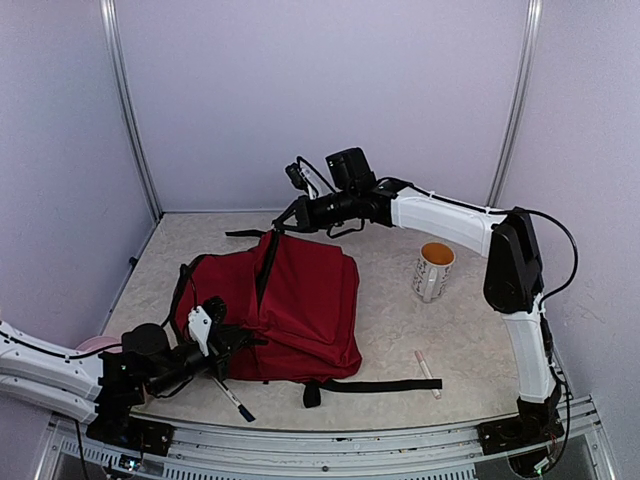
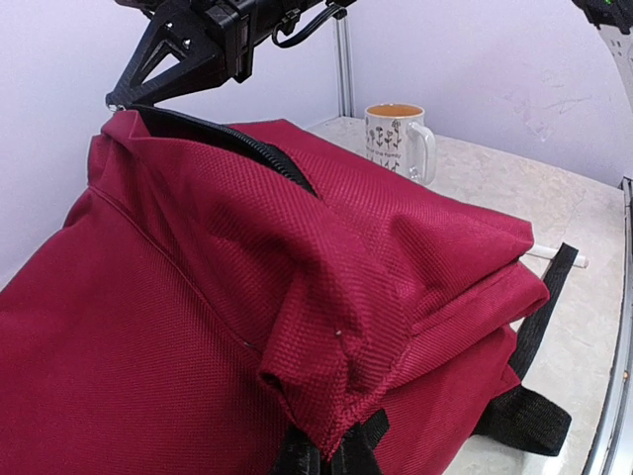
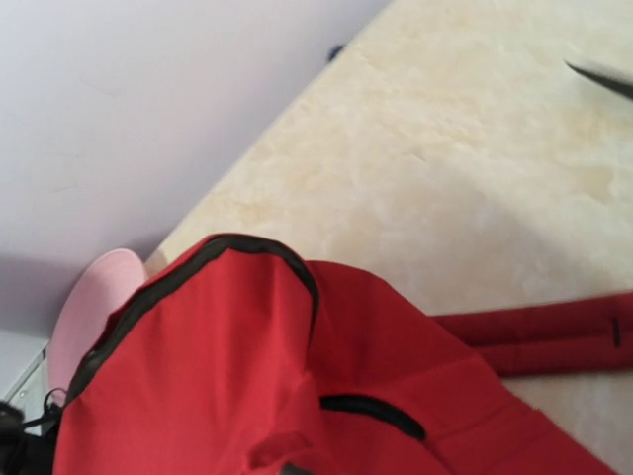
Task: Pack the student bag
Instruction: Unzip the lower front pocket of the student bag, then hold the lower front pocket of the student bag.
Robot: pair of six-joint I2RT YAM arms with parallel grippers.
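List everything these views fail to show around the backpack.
- Inside of the student bag: in every view, its own red fabric covers the opening.
- Left claw: in the left wrist view, its tips are buried under bag fabric at the bottom edge.
- Pink object: in the right wrist view, half behind the bag; unidentifiable.

Pale, stone-patterned table (image 1: 400, 330), and the student bag (image 1: 300, 300) sprawls across its middle, stretching from the left end effector (image 1: 228, 340) to the right end effector (image 1: 282, 225). A mug (image 1: 433, 271) stands upright off to the right of the right end effector, apart from the bag. A dark-tipped pale pen (image 1: 232, 398) lies just beside the left end effector, toward the near edge. A white marker (image 1: 427, 374) lies well to that end effector's right, under the end of the bag's black strap (image 1: 365, 386).
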